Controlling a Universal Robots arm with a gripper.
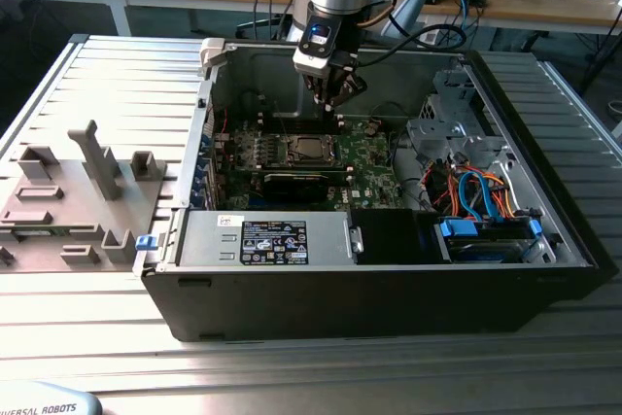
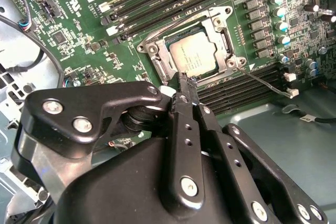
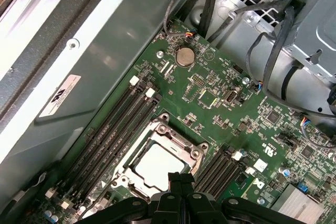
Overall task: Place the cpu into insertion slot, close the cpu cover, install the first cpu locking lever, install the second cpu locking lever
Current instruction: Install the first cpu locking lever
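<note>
The gripper [image 2: 185,81] has its two black fingers pressed together, with nothing seen between them, and the tips stand at the edge of the insertion slot [image 2: 152,50]. The cpu [image 2: 194,56] lies flat inside this slot on the green motherboard [image 3: 210,77]. The cpu cover [image 3: 176,139] lies down around its silver top.

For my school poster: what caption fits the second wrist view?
Robot hand shut near the cpu, which lies under its cpu cover.
</note>
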